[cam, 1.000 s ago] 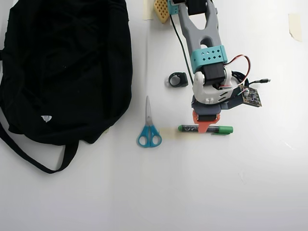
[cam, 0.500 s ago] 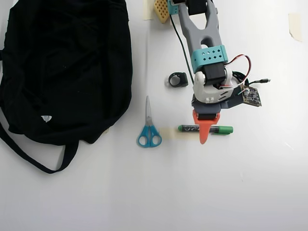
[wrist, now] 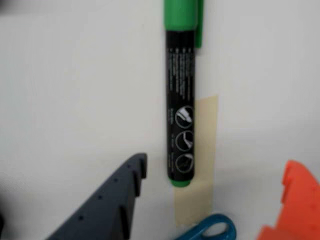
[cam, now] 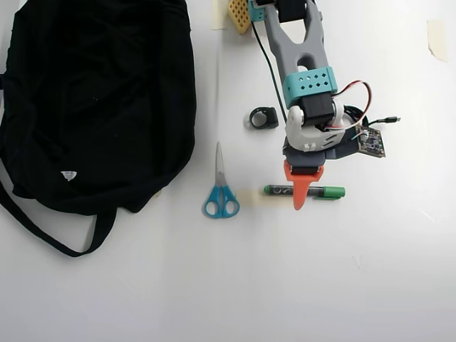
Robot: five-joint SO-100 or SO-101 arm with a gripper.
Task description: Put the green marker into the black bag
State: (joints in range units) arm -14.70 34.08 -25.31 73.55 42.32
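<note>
The green marker (wrist: 181,105) lies flat on the white table, its bright green cap at the top of the wrist view and its small green tip at the bottom. In the overhead view the marker (cam: 324,192) lies crosswise, right of centre, cap to the right. My gripper (wrist: 215,165) is open, with the dark grey finger (wrist: 115,200) left of the marker and the orange finger (wrist: 295,205) right of it. In the overhead view my gripper (cam: 299,198) hangs over the marker's middle. The black bag (cam: 100,100) lies at the left, outside the wrist view.
Blue-handled scissors (cam: 221,191) lie between bag and marker, and one handle shows in the wrist view (wrist: 212,229). A strip of beige tape (wrist: 200,170) lies under the marker's tip end. A small black ring-shaped part (cam: 263,117) sits near the arm. The bag's strap (cam: 43,231) trails toward the front.
</note>
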